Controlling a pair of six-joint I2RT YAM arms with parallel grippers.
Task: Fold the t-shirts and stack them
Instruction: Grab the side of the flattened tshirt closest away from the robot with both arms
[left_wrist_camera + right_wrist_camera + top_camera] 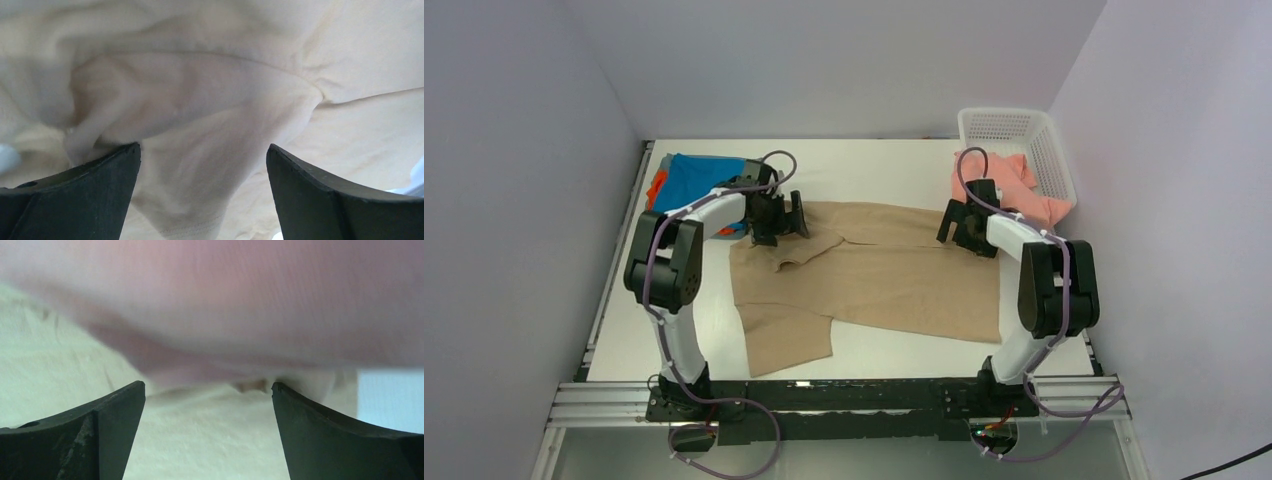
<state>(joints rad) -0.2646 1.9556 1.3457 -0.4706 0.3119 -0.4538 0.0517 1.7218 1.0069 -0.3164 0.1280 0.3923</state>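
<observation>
Left end effector (204,146) and right end effector (208,384), both released, over tan t-shirt (874,270); pink t-shirt (225,300) blurred.

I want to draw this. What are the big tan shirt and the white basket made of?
The tan t-shirt looks like soft, matte cloth, maybe cotton: it lies limp with wrinkles and folds. The white basket looks like stiff moulded plastic: its upright walls are a regular lattice of holes.

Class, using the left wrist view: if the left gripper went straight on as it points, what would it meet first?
Most likely the tan t-shirt: its rumpled cloth fills the view ahead of the open left gripper. Depth is unclear.
</observation>
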